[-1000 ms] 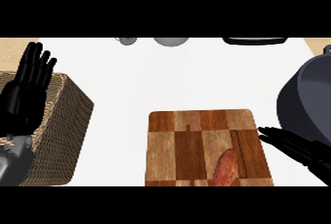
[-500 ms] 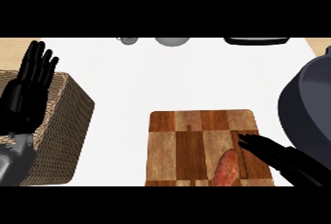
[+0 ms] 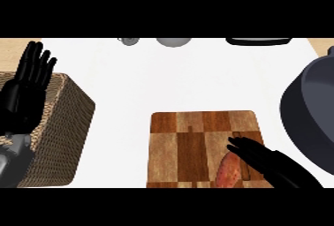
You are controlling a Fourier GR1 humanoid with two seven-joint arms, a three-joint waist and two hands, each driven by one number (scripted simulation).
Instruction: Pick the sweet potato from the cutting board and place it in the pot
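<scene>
The sweet potato (image 3: 229, 173), reddish-orange and elongated, lies on the right part of the checkered wooden cutting board (image 3: 186, 145) near the view's lower edge. My right hand (image 3: 264, 161) hovers over the board's right side with fingers straight, its fingertips just above and right of the sweet potato, hiding part of it. The dark grey pot (image 3: 312, 119) stands at the right edge, partly cut off. My left hand (image 3: 24, 90) rests open at the far left, fingers up.
A woven basket (image 3: 55, 132) fills the lower left beside my left hand. At the counter's far edge stand two small grey round objects (image 3: 172, 42) and a dark flat item (image 3: 257, 41).
My right hand has slid leftward from beside the pot onto the cutting board, now reaching the sweet potato. The left hand has stayed still.
</scene>
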